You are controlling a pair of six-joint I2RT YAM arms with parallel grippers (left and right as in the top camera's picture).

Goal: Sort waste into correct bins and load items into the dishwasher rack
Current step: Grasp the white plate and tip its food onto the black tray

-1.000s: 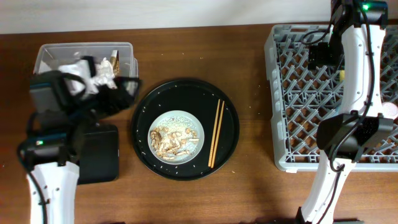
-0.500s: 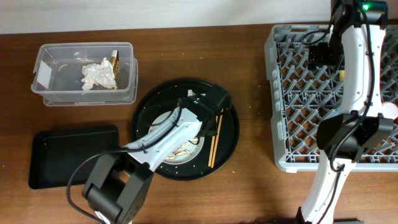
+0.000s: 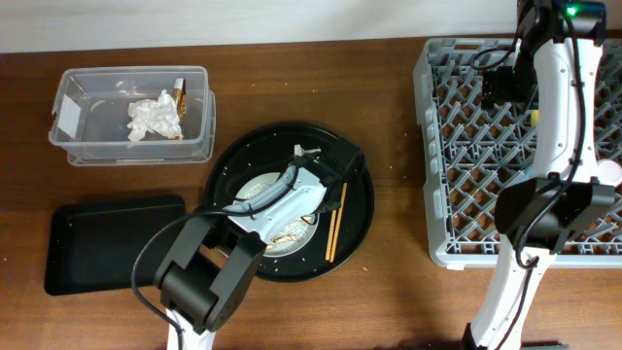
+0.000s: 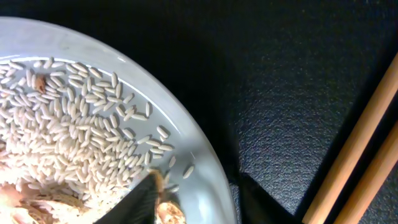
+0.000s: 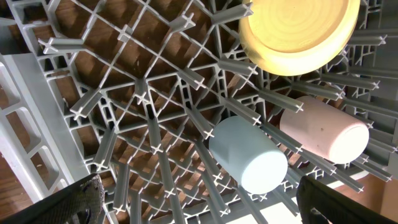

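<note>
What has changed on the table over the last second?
The left gripper swung from over the clear tub to the round tray and now straddles the plate rim, open. Napkin, chopsticks, rack and right arm stayed put.

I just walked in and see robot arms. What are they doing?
The left hand is down in the round black tray, fingers open either side of the rim of the grey plate. Food scraps lie on that plate, chopsticks beside it. The right hand hangs open over the dishwasher rack, which holds the yellow bowl, blue cup and pink cup. The napkin is in the clear tub.
</note>
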